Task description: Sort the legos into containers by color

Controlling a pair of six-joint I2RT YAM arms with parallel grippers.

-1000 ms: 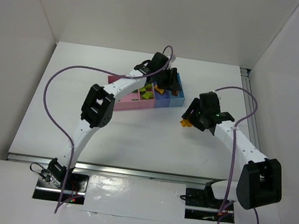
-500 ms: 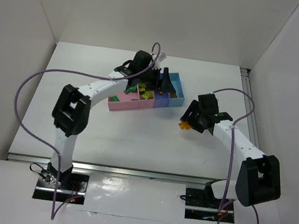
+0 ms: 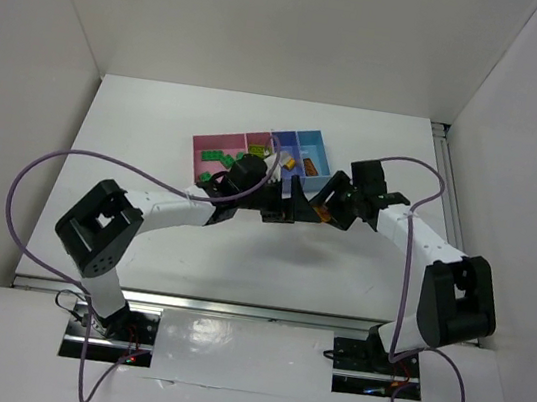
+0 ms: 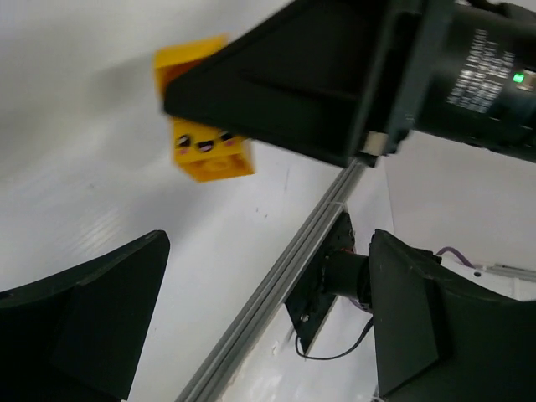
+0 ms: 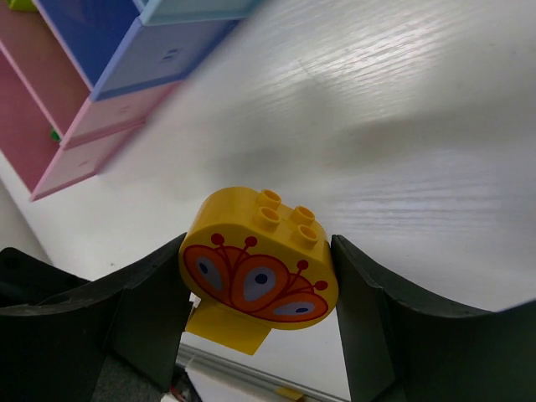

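One yellow rounded brick (image 5: 260,264), orange-printed, is clamped in the right gripper (image 5: 260,289), just short of the bins (image 3: 206,146). Left gripper (image 4: 260,335) is spread wide, empty, close by; it should be cleared before release over the matching bin

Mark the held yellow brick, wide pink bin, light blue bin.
yellow brick (image 5: 258,272), right wrist view, printed front face.
wide pink bin (image 3: 204,149), top view, bare floor.
light blue bin (image 3: 314,151), top view, bare floor.

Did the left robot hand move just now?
Yes. The left gripper came toward the metal rail at the near edge, and is now beside the right gripper, which holds the yellow lego.
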